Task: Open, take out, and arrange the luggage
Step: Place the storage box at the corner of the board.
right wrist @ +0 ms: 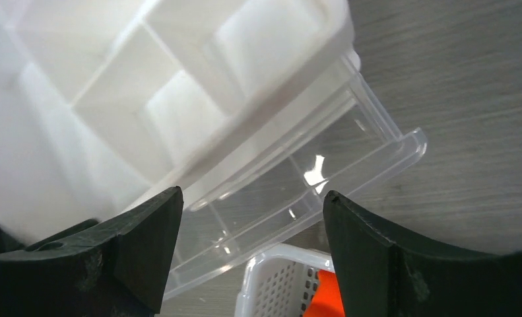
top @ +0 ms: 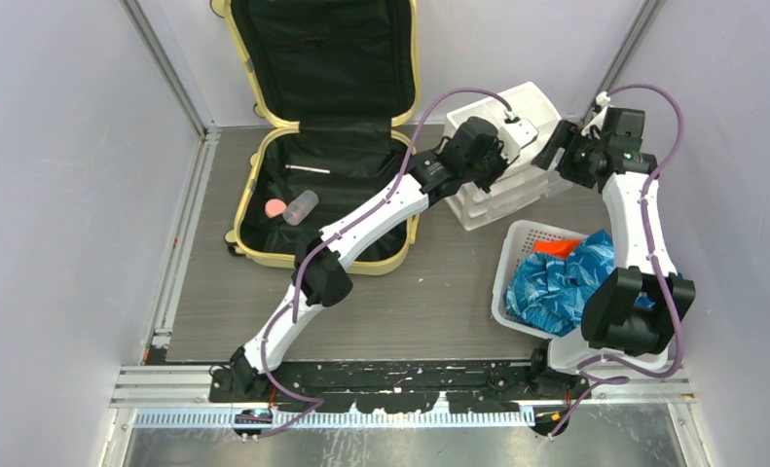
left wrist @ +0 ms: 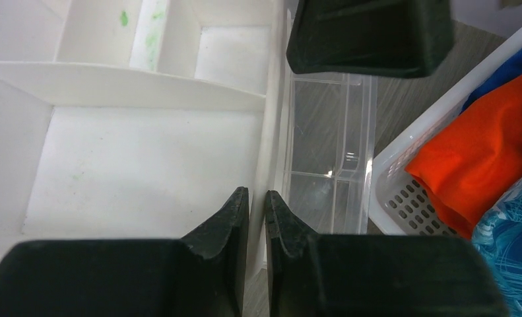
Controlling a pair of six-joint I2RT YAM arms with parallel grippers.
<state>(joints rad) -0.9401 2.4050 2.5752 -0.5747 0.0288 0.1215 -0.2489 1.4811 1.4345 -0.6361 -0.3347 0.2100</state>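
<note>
The pale yellow luggage (top: 351, 180) lies open at the back left, with its lid upright against the wall. A pink disc (top: 275, 207), a clear bottle (top: 301, 206) and a thin white stick (top: 308, 169) lie on its black lining. My left gripper (top: 486, 156) reaches past it to the white drawer bin (top: 502, 202). In the left wrist view the gripper (left wrist: 258, 198) is closed on the bin's top rim (left wrist: 271, 132). My right gripper (top: 561, 148) is open and empty at the bin's right side. In the right wrist view it (right wrist: 251, 198) hovers over the pulled-out clear drawer (right wrist: 291, 191).
A white perforated basket (top: 517, 233) at the right holds blue patterned cloth (top: 556, 282) and an orange cloth (top: 556, 248). It stands close to the clear drawer (left wrist: 327, 132). The basket also shows in the left wrist view (left wrist: 403, 191). Metal frame posts stand at the back corners.
</note>
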